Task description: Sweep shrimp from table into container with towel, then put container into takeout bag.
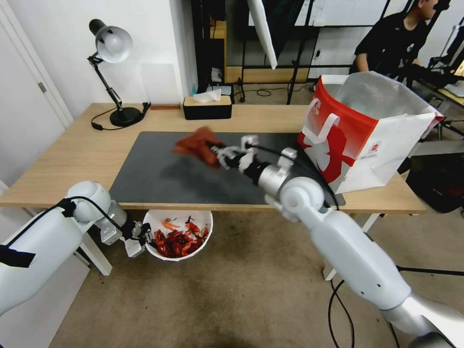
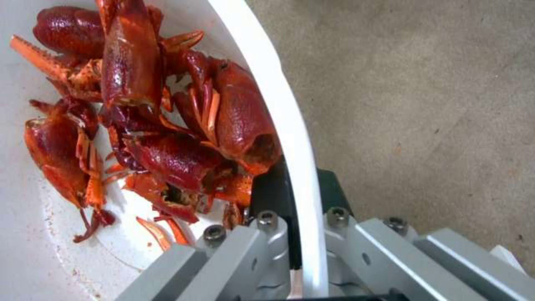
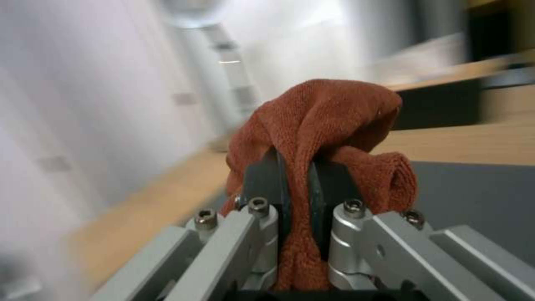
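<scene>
Closest to us, down below the front edge of the surface (image 1: 58,164), the left end effector (image 1: 137,240) is clamped on the rim of the container (image 1: 203,222), one finger inside the wall and one outside, as the left wrist view shows plainly. That pinch on the rim holds the white bowl just under the surface's lip, and I'd say that spot is chosen so whatever gets pushed off the edge drops straight in. And it has worked: the shrimp (image 1: 178,239) lie heaped inside, glossy red shells and thin orange legs piled toward the gripped side.

Up on top now. The dark mat (image 1: 159,174) looks bare from here, no red pieces that I can make out, so the sweeping seems finished. Above the mat, the right end effector (image 1: 216,153) is clenched on the towel (image 1: 195,143), the rust-red cloth bunched between its pads and held up off the surface, not pressing on anything.

Further back on the right, the takeout bag (image 1: 360,140) stands upright with its mouth wide open, silver lining showing, near the right end of the mat. It looks ready to take the bowl from above.

At the far edge, a desk lamp (image 1: 113,46) and a tissue box (image 1: 207,106) sit well clear of the work.
</scene>
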### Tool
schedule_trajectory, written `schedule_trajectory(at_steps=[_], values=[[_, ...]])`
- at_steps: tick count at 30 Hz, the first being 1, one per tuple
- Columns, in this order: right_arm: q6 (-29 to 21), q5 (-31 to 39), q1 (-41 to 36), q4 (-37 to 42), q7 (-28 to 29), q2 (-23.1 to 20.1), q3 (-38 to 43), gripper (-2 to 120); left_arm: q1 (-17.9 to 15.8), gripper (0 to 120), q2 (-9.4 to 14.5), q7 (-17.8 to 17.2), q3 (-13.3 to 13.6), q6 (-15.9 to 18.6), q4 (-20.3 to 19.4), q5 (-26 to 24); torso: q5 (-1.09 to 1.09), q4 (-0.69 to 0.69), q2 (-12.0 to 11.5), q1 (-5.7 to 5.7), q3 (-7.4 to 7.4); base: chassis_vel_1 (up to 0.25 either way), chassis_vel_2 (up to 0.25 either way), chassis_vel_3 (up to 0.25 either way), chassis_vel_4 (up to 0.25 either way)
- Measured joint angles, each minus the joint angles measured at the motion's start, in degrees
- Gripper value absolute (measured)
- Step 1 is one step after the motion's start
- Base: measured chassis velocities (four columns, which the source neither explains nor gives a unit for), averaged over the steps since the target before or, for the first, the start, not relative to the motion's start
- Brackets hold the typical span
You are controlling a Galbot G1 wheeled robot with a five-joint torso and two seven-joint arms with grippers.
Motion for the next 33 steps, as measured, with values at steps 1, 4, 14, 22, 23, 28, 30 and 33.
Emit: schedule_trajectory(at_steps=[1,4,14,22,23,28,30,33], values=[[-0.4,-0.9,-0.3,1.1,3.9,-0.4,1.2,4,0.1,0,0.0,0.0,-0.1,0.0,-0.1,0.0,0.00,0.00,0.0,0.00,0.00,0.000,0.000,0.000,0.000],[-0.9,-2.0,-0.7,2.4,8.2,-0.9,2.3,4,0.3,0,0.2,-0.1,-0.2,0.0,-0.2,0.0,0.01,-0.01,0.0,0.00,0.00,0.000,0.000,0.000,0.000],[-5.5,-7.3,-8.8,11.1,43.8,-4.8,10.5,4,0.5,0,-0.5,-0.5,0.1,0.0,-0.5,0.8,0.01,-0.02,0.0,0.00,-0.01,0.000,0.000,0.000,0.000],[-5.6,-11.5,-11.9,10.1,46.6,-4.6,10.0,23,0.0,0,-0.8,-0.4,0.5,-0.1,-0.4,0.9,0.01,0.00,0.0,0.00,-0.01,0.000,0.000,0.000,0.000],[-5.9,-11.6,-11.9,10.1,47.0,-4.6,9.9,26,0.1,0,-0.8,-0.4,0.5,-0.1,-0.4,0.9,0.01,-0.01,0.0,0.00,-0.01,0.000,0.000,0.000,0.000],[-8.1,-11.9,-11.9,10.7,49.5,-4.7,9.6,48,0.5,0,-0.7,-0.4,0.3,-0.2,-0.3,0.8,0.00,0.00,0.0,0.00,0.00,0.000,0.000,0.000,0.000],[-8.4,-12.0,-12.0,10.8,49.8,-4.7,9.5,53,0.5,0,-0.7,-0.4,0.3,-0.2,-0.3,0.8,0.00,0.00,0.0,0.00,0.00,0.000,0.000,0.000,0.000],[-9.1,-12.0,-12.1,11.3,50.6,-4.6,9.3,63,0.6,0,-0.8,-0.4,0.3,-0.2,-0.4,0.8,0.00,0.00,0.0,0.00,0.00,0.000,0.000,0.000,0.000]])
